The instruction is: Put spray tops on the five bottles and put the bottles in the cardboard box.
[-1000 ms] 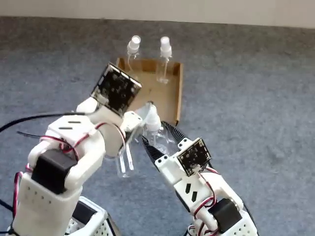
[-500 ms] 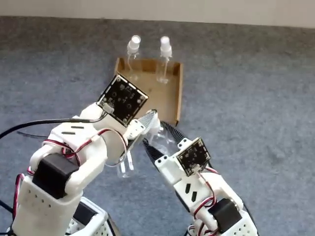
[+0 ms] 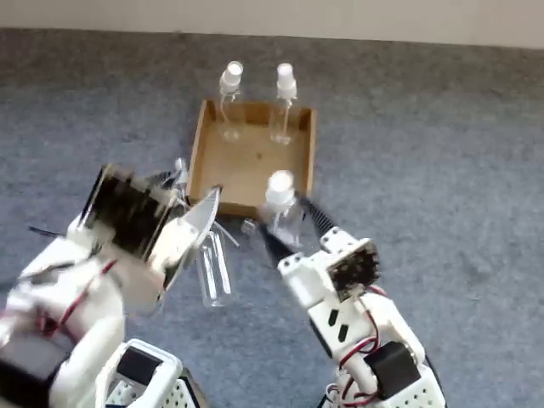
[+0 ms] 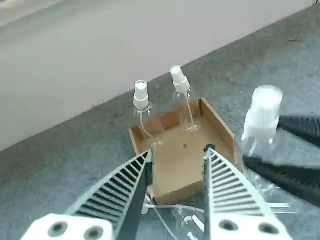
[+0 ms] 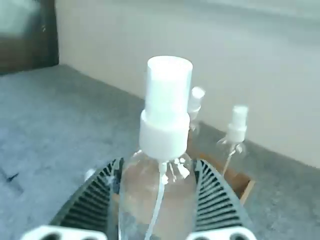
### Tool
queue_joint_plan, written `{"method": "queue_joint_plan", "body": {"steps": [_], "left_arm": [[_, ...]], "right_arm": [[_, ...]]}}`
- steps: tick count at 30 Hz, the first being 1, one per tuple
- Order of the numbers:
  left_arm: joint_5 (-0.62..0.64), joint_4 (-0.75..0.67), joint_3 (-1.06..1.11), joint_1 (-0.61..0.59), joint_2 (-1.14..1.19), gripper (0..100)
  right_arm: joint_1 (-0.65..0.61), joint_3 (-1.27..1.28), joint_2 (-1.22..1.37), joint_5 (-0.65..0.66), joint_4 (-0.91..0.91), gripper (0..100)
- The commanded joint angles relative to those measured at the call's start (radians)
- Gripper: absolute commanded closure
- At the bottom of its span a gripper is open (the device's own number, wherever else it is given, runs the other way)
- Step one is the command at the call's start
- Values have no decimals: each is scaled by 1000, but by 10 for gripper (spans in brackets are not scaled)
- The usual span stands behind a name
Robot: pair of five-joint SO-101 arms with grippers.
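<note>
My right gripper [image 3: 287, 223] is shut on a clear bottle [image 3: 282, 212] with a white spray top [image 5: 167, 100], held upright just in front of the cardboard box [image 3: 202, 153]. Two capped bottles [image 3: 229, 89] [image 3: 285, 89] stand at the box's far end. My left gripper [image 3: 195, 194] is open and holds nothing, to the left of the held bottle, above the box's near left corner. A clear bottle [image 3: 214, 268] without a top lies on the carpet in front of the box. In the left wrist view the open fingers [image 4: 210, 170] frame the box [image 4: 180, 165].
A small loose piece with a thin tube [image 3: 246, 227] lies on the carpet between the lying bottle and the box. Grey carpet spreads open to the right and far left of the box. A pale wall runs behind.
My left gripper has come off the held bottle's spray top and swung back to the left. The right gripper has carried the capped bottle slightly forward toward the box.
</note>
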Motion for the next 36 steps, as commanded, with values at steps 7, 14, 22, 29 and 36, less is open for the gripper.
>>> {"method": "queue_joint_plan", "body": {"steps": [7,14,22,29,36], "left_arm": [[-8,-245,610,-383,-176,838],[-2,-457,906,-518,-191,838],[0,-594,1018,-529,-188,842],[0,-592,1018,-529,-185,842],[0,-592,1018,-529,-185,842]], "right_arm": [[88,-199,519,-8,-495,995],[88,-429,1021,-8,-753,995],[67,-541,1497,-9,-1115,995],[53,-750,1824,-12,-1205,995],[24,-878,1975,-158,-1199,995]]}}
